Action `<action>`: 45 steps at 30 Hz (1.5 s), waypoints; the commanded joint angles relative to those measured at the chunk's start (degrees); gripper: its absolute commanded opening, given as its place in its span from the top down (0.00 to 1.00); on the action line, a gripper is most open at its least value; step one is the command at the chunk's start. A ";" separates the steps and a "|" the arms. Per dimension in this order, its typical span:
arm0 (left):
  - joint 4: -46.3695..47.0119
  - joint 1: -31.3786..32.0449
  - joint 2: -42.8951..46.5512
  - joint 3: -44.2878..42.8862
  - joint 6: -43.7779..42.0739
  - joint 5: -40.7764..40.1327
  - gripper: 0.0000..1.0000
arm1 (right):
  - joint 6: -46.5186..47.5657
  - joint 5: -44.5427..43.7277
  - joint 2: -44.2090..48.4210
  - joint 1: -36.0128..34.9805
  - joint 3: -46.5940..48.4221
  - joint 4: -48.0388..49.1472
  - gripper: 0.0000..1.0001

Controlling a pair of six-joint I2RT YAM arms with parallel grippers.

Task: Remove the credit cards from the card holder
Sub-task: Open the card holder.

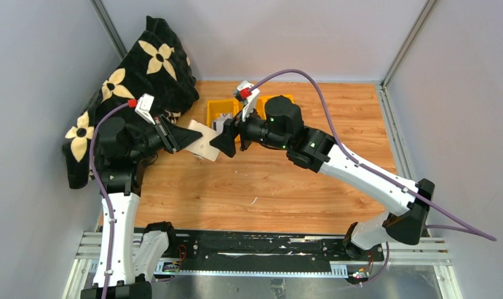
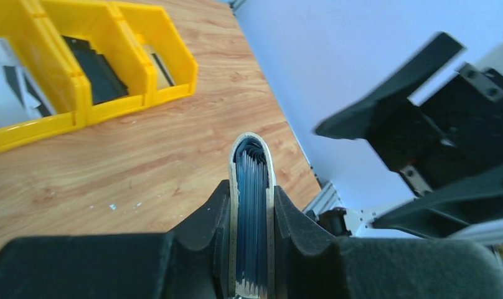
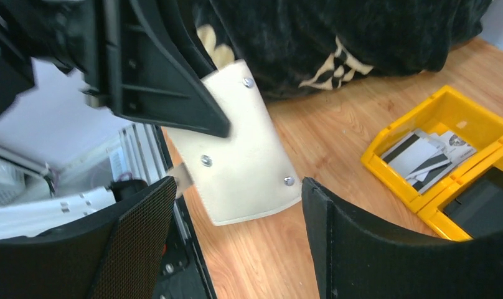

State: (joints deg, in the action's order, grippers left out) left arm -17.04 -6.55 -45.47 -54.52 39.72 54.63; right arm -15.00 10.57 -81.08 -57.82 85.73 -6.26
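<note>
– Where the wooden tabletop [image 1: 267,193] reaches the back left corner, what is the big dark heap?
– A black cloth [image 1: 152,62] with cream flowers, bunched against the wall. To its right, along the back, stand yellow bins [image 1: 219,111] in a row.
– And the two arms?
– They meet above the tabletop, in front of the bins. The left hand [image 1: 190,138] is clenched on the card holder [image 1: 205,146], which hangs in the air between the two hands, off the wood.
– How does it sit in that grip?
– From the left wrist the card holder shows edge-on, folded and pinched between the two fingers [image 2: 205,218], its beige back bent over dark blue pockets. Whether anything is inside, I cannot tell.
– The right hand [image 3: 238,187]?
– Released. Its fingers stand wide apart with the holder's free end in front of the gap, and it holds nothing.
– The credit cards [image 3: 420,152]?
– Grey-white with dark stripes, they lie in a loose pile in one yellow compartment. The compartment beside it holds a dark item [image 3: 485,202].
</note>
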 commanded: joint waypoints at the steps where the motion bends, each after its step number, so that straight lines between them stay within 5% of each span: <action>1: 5.17 0.48 2.36 -0.66 2.09 7.21 1.00 | 5.25 6.29 -3.93 1.07 3.18 -8.07 0.23; 8: 4.86 1.06 3.23 -1.00 1.15 11.03 1.00 | 2.30 17.47 -7.61 1.71 6.39 -5.18 0.39; 13: -0.22 1.18 3.29 -1.10 -3.42 10.58 0.89 | -5.43 24.13 -8.15 3.18 4.33 1.85 0.81; 16: -3.33 1.27 3.92 -0.79 -7.15 9.41 0.71 | -9.77 24.47 -6.20 5.70 1.23 6.50 0.99; 21: -6.24 1.32 5.06 1.36 -12.07 7.90 0.63 | -18.38 26.16 -1.92 9.03 -6.23 18.74 1.00; 27: -8.71 1.36 5.89 1.72 -14.71 9.20 0.58 | -19.96 26.42 -1.24 9.75 -7.58 19.88 1.00; 32: -10.15 1.36 8.68 2.41 -16.93 10.98 0.17 | -19.48 25.98 -1.27 10.30 -6.75 18.94 1.00; 36: -11.55 1.36 10.01 1.50 -19.49 9.37 0.19 | -19.33 26.24 -1.04 10.62 -5.99 18.73 1.00; 45: -10.29 1.40 7.10 -0.88 -18.31 0.39 0.60 | -20.51 27.21 0.66 10.71 -6.99 19.95 1.00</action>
State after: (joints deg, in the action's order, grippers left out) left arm -27.73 -5.41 -38.04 -53.56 21.08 61.14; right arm -34.46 37.26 -83.70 -47.46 77.47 9.47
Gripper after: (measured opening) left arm 0.446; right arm 0.186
